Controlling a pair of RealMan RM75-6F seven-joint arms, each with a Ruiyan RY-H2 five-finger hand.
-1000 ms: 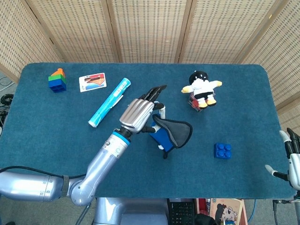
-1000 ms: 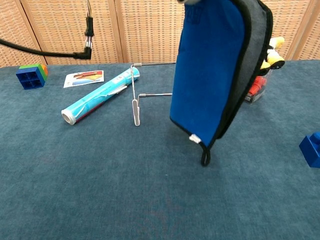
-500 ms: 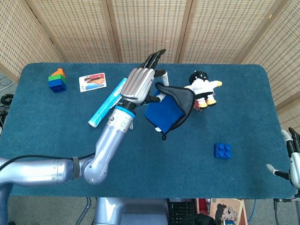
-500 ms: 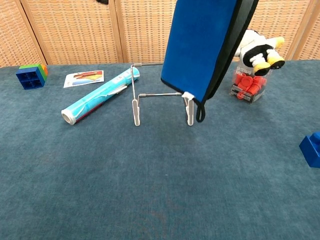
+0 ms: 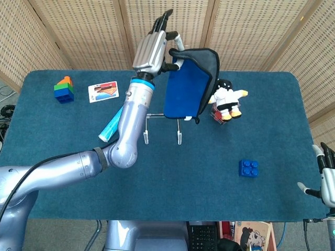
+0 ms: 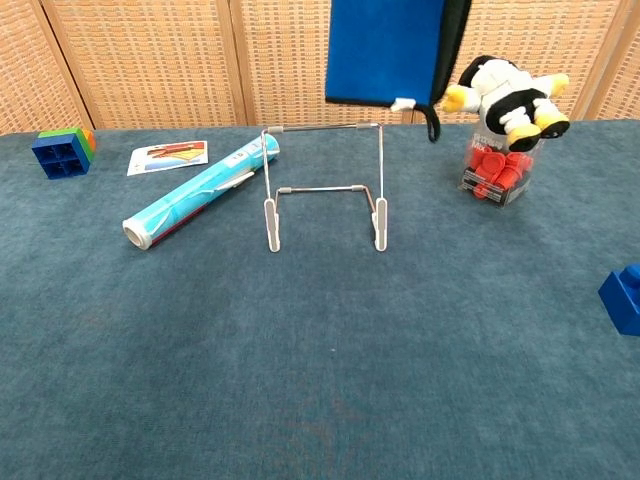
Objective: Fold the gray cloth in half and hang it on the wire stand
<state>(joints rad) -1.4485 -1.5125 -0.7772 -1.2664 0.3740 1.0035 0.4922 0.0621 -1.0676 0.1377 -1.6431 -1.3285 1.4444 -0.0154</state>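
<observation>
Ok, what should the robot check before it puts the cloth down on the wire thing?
1. Left hand holds the cloth: ok.
2. Cloth is folded in half: ok, it hangs doubled.
3. Cloth is lifted above the wire stand: ok in the chest view.
4. Cloth sits right over the top bar: cannot tell.
5. Stand upright on the table: ok.
6. Penguin toy out of the way: not ok, it is close beside the cloth.

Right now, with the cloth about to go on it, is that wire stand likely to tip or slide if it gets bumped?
Probably yes. The wire stand is thin bare wire on small feet, so it likely weighs little and would skid on the table. It is tall for its footprint, so a sideways drag from the cloth could tip it.
</observation>
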